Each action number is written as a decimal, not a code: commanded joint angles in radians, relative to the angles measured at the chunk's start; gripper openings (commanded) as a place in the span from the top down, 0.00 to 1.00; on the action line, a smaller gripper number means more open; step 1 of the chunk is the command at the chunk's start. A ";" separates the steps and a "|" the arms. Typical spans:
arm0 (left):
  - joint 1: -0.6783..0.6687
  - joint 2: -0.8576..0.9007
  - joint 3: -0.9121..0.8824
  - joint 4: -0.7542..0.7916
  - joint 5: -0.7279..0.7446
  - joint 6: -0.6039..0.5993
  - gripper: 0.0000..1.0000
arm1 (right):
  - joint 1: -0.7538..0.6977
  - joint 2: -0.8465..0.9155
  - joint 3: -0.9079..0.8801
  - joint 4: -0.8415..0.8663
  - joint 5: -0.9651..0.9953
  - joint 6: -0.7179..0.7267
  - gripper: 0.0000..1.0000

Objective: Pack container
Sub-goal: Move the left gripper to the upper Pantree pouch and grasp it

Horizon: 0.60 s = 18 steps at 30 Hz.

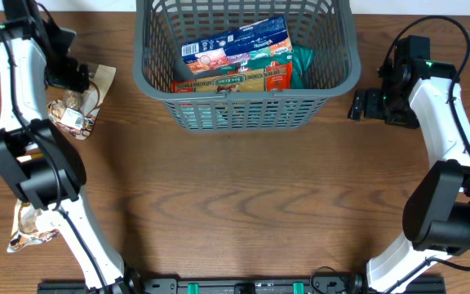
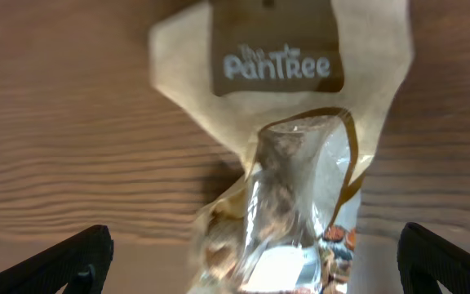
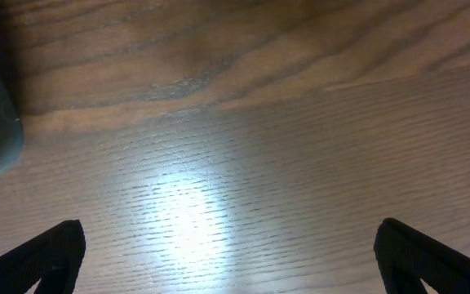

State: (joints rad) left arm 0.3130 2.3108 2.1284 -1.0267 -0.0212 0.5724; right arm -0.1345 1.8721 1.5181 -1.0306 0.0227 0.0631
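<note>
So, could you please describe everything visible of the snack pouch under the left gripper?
The snack pouch is cream paper with a brown label reading The PanTree and a crinkled clear window showing brownish pieces inside. It lies on the wooden table under the open left gripper, whose fingers flank it without touching.

A brown wooden table (image 1: 243,188) with wavy grain fills nearly the whole view. A soft patch of light (image 3: 186,212) glares off its top. Beyond its far edge runs a pale strip (image 1: 374,6).
</note>
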 commanded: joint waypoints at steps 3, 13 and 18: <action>0.016 0.090 0.003 0.001 0.014 -0.002 0.01 | 0.003 -0.002 -0.002 -0.001 0.015 -0.012 0.01; 0.055 0.180 -0.001 0.011 0.110 -0.002 0.08 | 0.003 -0.002 -0.002 -0.005 0.015 -0.012 0.01; 0.043 0.166 0.000 -0.005 0.116 -0.010 0.71 | 0.003 -0.002 -0.002 -0.015 0.015 -0.012 0.01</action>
State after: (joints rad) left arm 0.3656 2.4744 2.1284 -1.0180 0.0761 0.5694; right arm -0.1345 1.8721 1.5181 -1.0393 0.0265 0.0631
